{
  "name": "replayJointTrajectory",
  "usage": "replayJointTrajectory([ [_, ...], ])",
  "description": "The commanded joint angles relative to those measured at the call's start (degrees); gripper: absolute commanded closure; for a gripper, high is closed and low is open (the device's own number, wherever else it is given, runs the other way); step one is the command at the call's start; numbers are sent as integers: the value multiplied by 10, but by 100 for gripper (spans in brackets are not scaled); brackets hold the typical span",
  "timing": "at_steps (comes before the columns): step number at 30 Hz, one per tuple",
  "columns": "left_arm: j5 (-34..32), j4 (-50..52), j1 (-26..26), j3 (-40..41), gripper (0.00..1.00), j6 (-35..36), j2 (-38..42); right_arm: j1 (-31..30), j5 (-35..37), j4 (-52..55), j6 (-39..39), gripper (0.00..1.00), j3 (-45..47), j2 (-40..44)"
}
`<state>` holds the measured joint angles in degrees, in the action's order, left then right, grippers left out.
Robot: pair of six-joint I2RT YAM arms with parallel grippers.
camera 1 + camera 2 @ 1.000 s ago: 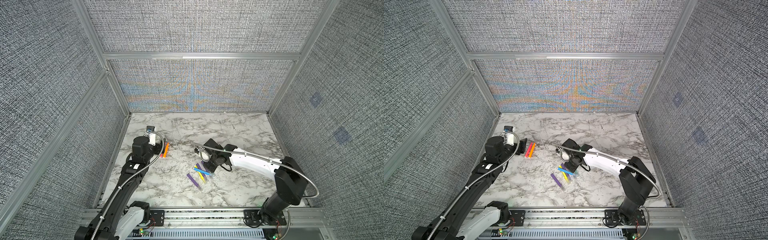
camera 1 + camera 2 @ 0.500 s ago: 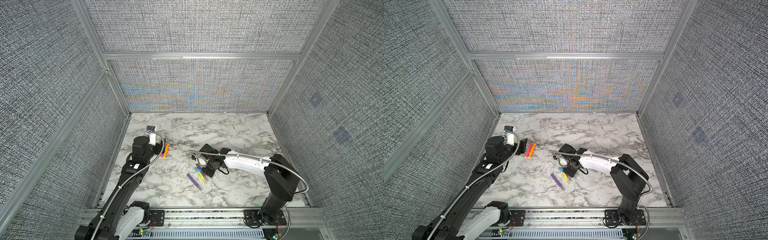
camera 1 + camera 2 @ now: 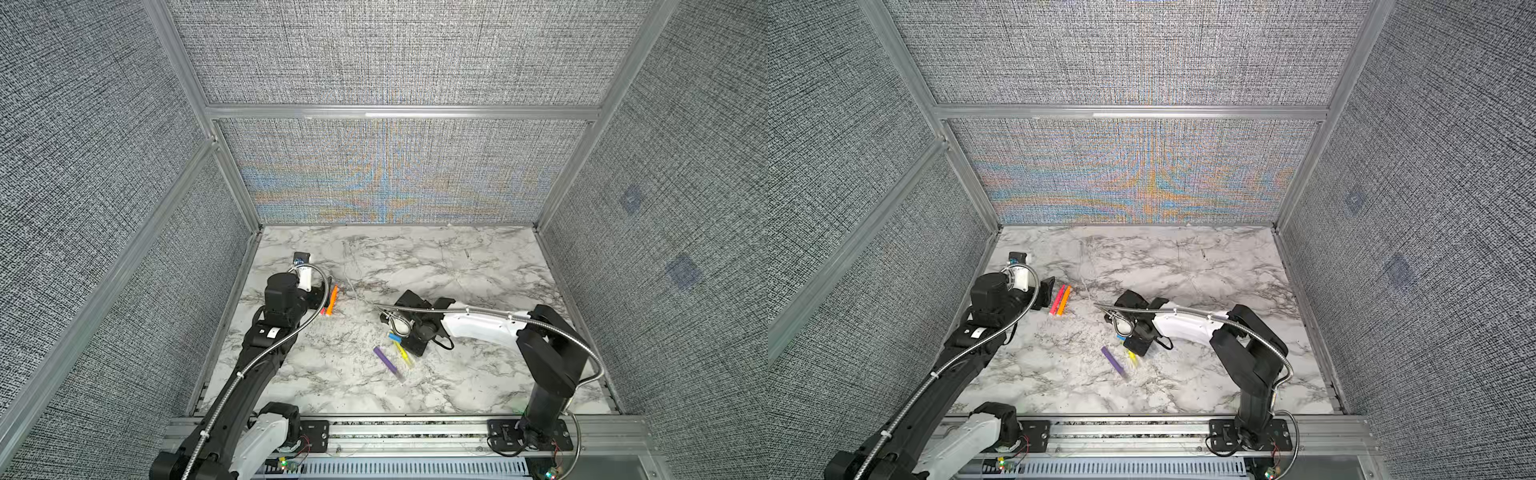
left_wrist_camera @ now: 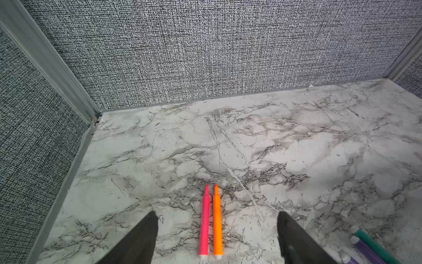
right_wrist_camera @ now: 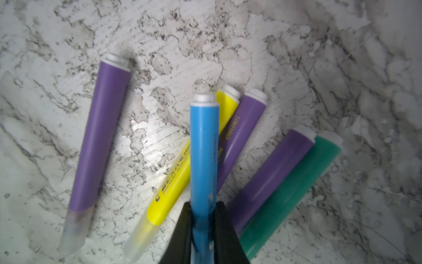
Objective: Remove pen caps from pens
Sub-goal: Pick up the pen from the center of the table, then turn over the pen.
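My right gripper (image 5: 203, 217) is shut on the blue pen (image 5: 204, 148), low over the pile; the end of the pen inside the jaws is blurred. Around it lie a purple pen (image 5: 100, 137) with a clear pen cap (image 5: 75, 228), a yellow pen (image 5: 182, 166) with its own clear cap (image 5: 139, 240), two more purple pens (image 5: 242, 132) and a teal pen (image 5: 294, 189). In a top view the right gripper (image 3: 401, 336) sits mid-table. My left gripper (image 4: 218, 213) stands open over a pink pen (image 4: 204, 224) and an orange pen (image 4: 217, 228), both with bare pointed tips.
The marble table (image 3: 478, 374) is boxed in by grey fabric walls (image 3: 395, 166) on three sides, with an aluminium rail (image 3: 415, 428) along the front. The left arm (image 3: 266, 345) reaches along the left wall. The right arm (image 3: 544, 349) stands at the front right.
My right gripper has moved left and down onto the pile and closed on the blue pen. The left arm and its open gripper have not moved.
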<state>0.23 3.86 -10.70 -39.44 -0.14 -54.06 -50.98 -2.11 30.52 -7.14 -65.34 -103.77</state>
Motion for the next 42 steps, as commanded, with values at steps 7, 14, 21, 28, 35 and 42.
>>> replayJointTrajectory([
  [7, 1, -34, 0, 3, 18, 1, 3, 0, 10, 4, 1, 99, 1, -1],
  [14, 27, -66, -2, 27, 18, 7, 19, 24, 8, 12, 26, 100, -13, 64],
  [21, -106, -254, -95, 148, 17, 145, 109, 91, -52, 76, 84, 100, -70, 137],
  [28, -136, -588, -189, 268, 17, 321, 78, 173, -307, 95, 228, 100, -182, 170],
  [35, -207, -958, -316, 311, 15, 578, -97, 189, -394, -359, 607, 100, 59, 288],
  [42, -227, -971, -351, 260, 16, 671, -189, 189, -250, -756, 880, 100, 228, 326],
])
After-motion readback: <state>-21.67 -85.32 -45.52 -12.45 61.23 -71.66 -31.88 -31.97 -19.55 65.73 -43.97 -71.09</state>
